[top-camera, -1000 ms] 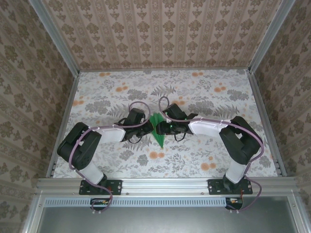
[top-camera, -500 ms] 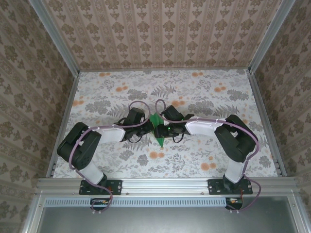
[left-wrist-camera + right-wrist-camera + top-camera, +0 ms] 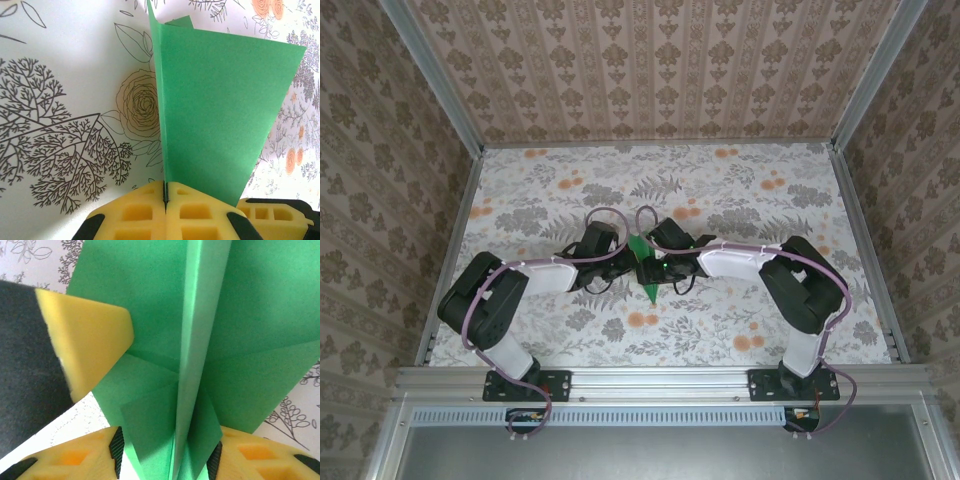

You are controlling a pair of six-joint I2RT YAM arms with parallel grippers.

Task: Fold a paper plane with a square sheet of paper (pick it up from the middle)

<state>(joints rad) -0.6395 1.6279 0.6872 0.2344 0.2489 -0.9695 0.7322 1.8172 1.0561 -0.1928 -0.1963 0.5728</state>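
Sliding closer to the left claw than a second ago, the right claw stands half spread astride the paper plane. The left claw, pressed together, pinches the plane's folded edge.

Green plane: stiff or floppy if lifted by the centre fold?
Probably very light: the paper plane stands upright from the left end effector's pinch on one edge. Likely stiff along the centre crease, where layers stack; the wide flaps look single-layer and may flop. Hard squeezing could crush the folds.
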